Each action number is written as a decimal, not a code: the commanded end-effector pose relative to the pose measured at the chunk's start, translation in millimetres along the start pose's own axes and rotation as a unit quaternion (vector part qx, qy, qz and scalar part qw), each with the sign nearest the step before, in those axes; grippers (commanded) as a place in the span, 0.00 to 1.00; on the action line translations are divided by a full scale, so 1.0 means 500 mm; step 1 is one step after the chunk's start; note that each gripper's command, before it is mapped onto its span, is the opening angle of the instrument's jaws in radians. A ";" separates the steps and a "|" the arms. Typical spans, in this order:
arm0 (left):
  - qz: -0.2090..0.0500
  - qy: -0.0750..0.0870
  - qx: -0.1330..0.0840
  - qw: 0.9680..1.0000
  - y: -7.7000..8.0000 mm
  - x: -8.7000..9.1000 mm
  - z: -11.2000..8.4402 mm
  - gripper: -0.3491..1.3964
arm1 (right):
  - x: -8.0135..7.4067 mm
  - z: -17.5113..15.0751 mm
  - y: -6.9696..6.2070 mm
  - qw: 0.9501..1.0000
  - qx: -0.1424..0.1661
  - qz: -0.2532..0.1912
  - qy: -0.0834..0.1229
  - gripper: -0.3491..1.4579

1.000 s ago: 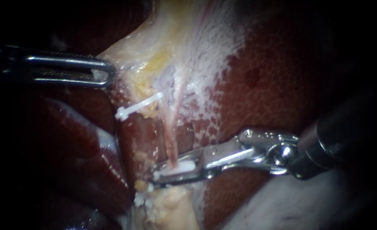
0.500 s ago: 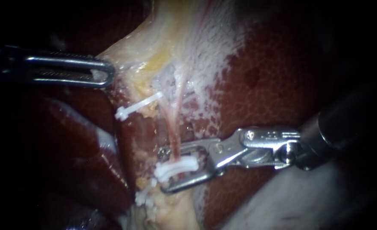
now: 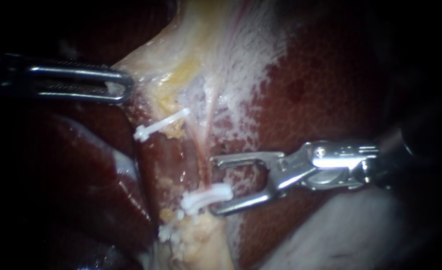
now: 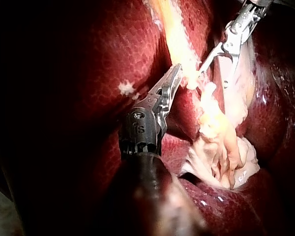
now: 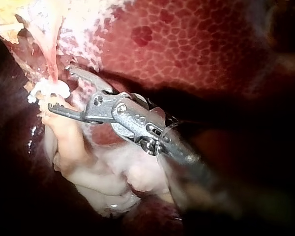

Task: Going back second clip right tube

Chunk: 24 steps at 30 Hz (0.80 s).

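**Clip on the tube, tool open.** Your right instrument [image 3: 215, 185] reaches in from the right across the dark red liver [image 3: 326, 95]. The tool at its tip is spread wide and grips nothing. A white clip [image 3: 207, 196] sits closed across a thin pink tube [image 3: 204, 155], level with the open tips. The near jaw ends just beside the clip's right end. The far jaw's tip stops just beside the tube, farther along it and clear of the clip. The endoscope view does not show whether this is the right tube.

In the right wrist view the right instrument [image 5: 60, 87] shows the same spread, one jaw on either side of the clip [image 5: 43, 90], with the tube [image 5: 52, 66] running down into it.

Farther off and to the left, a second white clip [image 3: 161, 124] lies slanted against yellowish tissue. A third white clip [image 3: 168, 231], partly hidden, shows nearest you by a pale stump.

Your left instrument [image 3: 125, 86] enters from the left. Its tool is closed on the edge of the pale tissue [image 3: 181, 45], which spreads away to the right as a stretched sheet. The left wrist view shows the left instrument [image 4: 175, 74] with its tool clamped on that yellowish edge.
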 end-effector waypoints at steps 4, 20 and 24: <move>0.000 0.000 0.000 1.000 0.0002 0.0001 0.0001 0.00 | 0.0011 -0.0041 -0.0004 1.000 -0.016 -0.009 0.002 0.52; 0.002 -0.001 -0.002 1.000 0.0041 0.0015 0.0023 0.00 | 0.0051 -0.0138 -0.0030 0.999 -0.044 -0.031 0.005 0.52; 0.004 -0.002 -0.004 1.000 0.0056 0.0029 0.0046 0.00 | 0.0053 -0.0139 -0.0039 0.998 -0.045 -0.034 0.004 0.52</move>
